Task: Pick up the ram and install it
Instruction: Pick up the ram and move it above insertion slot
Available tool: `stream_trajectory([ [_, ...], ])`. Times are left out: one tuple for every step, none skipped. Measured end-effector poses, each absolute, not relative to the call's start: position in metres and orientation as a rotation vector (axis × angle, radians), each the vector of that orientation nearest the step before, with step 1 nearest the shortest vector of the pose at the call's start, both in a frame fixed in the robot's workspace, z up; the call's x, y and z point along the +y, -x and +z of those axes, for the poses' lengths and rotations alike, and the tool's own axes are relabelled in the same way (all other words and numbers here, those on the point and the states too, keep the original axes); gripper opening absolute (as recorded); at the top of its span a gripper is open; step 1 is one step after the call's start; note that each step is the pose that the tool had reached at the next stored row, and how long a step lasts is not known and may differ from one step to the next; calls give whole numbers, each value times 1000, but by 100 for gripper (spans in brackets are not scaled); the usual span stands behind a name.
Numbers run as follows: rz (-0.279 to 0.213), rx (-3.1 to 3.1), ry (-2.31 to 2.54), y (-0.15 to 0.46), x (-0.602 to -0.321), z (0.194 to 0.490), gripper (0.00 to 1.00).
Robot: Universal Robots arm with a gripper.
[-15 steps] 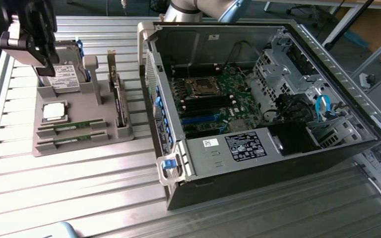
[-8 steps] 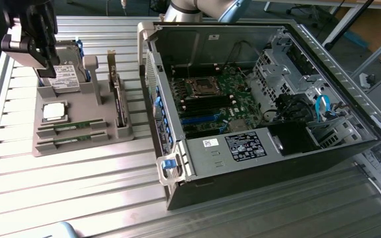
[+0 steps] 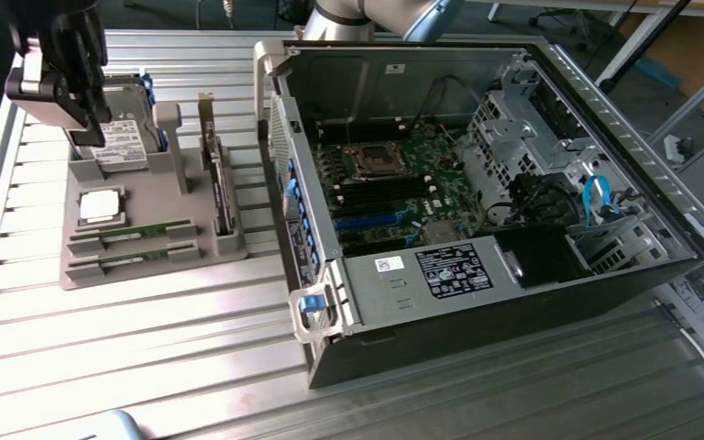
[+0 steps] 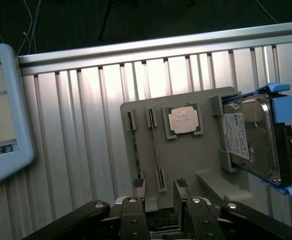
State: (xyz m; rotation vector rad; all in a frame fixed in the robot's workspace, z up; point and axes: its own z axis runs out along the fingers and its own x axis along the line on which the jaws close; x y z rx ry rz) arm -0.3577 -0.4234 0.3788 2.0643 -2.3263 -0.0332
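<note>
**Operator:** Which step were you on?

**Arm:** The pick, at its approach. My gripper [image 4: 160, 188] hung above the holder [image 3: 159, 213], over the end where the ram sticks [image 3: 120, 137] stood. The fingers were part open, with nothing between them and touching nothing.

**Operator:** And the ram?

**Arm:** The ram [image 3: 132, 233] sat in its slot in the holder, on its long edge as far as I could judge. A second stick [image 3: 132, 259] sat in the next slot, just beside it. The processor [image 3: 99, 205] lay in its own pocket, between the sticks and the hard drive. Neither stick had been lifted, so none of the install was done. The case [image 3: 327, 82] stood open beside the holder, with the board [image 3: 413, 156] bare inside.

**Operator:** What did the grasp call for, as you saw it?

**Arm:** Mostly alignment, I judged. I would have to sit square over one stick, with its thin body running between my fingers. I would have to come down without nudging its neighbour or the processor. The stick was narrow and its slot tight, so a skewed descent would risk landing a finger on the holder's ridge instead. Once closed on it, I reckoned a straight pull out of the slot would be the safe way. A tilt might bind the stick against the slot's walls.
</note>
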Motion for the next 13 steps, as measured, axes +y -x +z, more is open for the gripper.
stream_trajectory([
  [-33, -2326, -2065, 358, -423, 378, 36],
  [-33, -2325, -2066, 358, -423, 378, 36],
  [-33, -2324, -2067, 358, -423, 378, 36],
  [-33, -2323, -2068, 358, -423, 377, 36],
  [-33, -2323, -2068, 358, -423, 377, 36],
  [-33, -2322, -2069, 358, -423, 377, 36],
  [-33, -2321, -2070, 358, -423, 376, 36],
  [-33, -2320, -2071, 358, -423, 376, 36],
  [-33, -2319, -2072, 358, -423, 376, 36],
  [-33, -2319, -2073, 358, -423, 376, 36],
  [-33, -2318, -2073, 358, -423, 375, 36],
  [-33, -2317, -2074, 358, -423, 375, 36],
  [-33, -2317, -2075, 358, -423, 375, 36],
])
